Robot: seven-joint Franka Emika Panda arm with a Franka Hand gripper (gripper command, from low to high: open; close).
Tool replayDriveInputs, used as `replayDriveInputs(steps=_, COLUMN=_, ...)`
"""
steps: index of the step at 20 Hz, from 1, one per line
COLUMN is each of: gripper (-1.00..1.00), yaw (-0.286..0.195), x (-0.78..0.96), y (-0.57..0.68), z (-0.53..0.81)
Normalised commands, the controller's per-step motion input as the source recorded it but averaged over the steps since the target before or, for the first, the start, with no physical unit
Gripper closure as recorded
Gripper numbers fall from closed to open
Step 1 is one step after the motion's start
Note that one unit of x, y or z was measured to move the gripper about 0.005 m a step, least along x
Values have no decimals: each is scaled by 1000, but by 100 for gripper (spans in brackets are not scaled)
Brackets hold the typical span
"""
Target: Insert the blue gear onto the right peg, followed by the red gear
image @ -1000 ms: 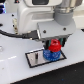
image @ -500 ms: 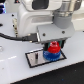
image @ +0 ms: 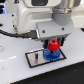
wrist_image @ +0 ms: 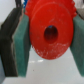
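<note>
In the exterior view the blue gear lies flat on a peg of the grey base plate, at the plate's end toward the exterior view's right. My gripper hangs right above it, shut on the red gear, which sits just over the blue gear's hub. In the wrist view the red gear fills the middle, its centre hole showing, clamped between my two green finger pads. The peg itself is hidden under the gears.
The base plate lies on a white table. The arm's white body and a black cable stand behind the plate. A dark area is at the front.
The gripper with the red gear has risen slightly away from the blue gear. The blue gear and plate have not moved.
</note>
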Motion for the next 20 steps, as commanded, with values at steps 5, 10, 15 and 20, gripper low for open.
replayDriveInputs(steps=5, gripper=100, yaw=0, x=167, y=-93, z=-125)
replayDriveInputs(steps=10, gripper=100, yaw=0, x=195, y=-103, z=-174)
replayDriveInputs(steps=15, gripper=100, yaw=0, x=168, y=-127, z=-186)
replayDriveInputs(steps=20, gripper=100, yaw=0, x=148, y=-74, z=-234)
